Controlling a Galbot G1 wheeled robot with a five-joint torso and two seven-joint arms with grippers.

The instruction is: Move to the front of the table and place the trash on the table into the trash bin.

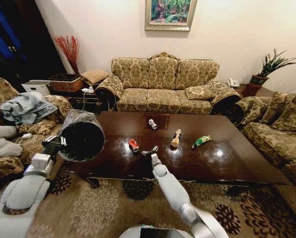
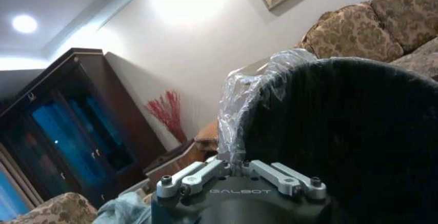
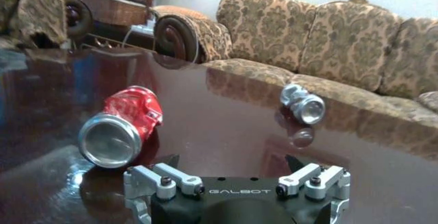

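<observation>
Dark brown glossy worktop (image 1: 227, 158), large and rectangular, set among patterned sofas on a floral rug. Four pieces of trash lie on it, well apart from each other. Red-and-white can (image 1: 133, 145), crushed and on its side, toward the worktop's left of centre; in the right wrist view it (image 3: 122, 128) lies with its open silver end turned to the camera. Small silver-white piece (image 1: 152, 124) on the square inlay at the centre, farther back; in the right wrist view it (image 3: 303, 104) lies on its side, beyond the can and apart from it. Tan bottle shape (image 1: 175, 138), right of centre. Green wrapper (image 1: 201, 141), farthest to the right. Right gripper (image 1: 149, 151) reached out low over the worktop, just right of the can and near it, without touching; its fingers (image 3: 171, 160) are spread apart with nothing between them, the can off to one side of the gap and the silver-white piece ahead. Left gripper (image 1: 53, 142) raised at the worktop's left edge, its fingers closed on the lined rim of the trash bin (image 1: 81, 135). The black bin is tipped so its mouth faces the camera in the head view; clear liner (image 2: 250, 90) crumpled about the rim.
</observation>
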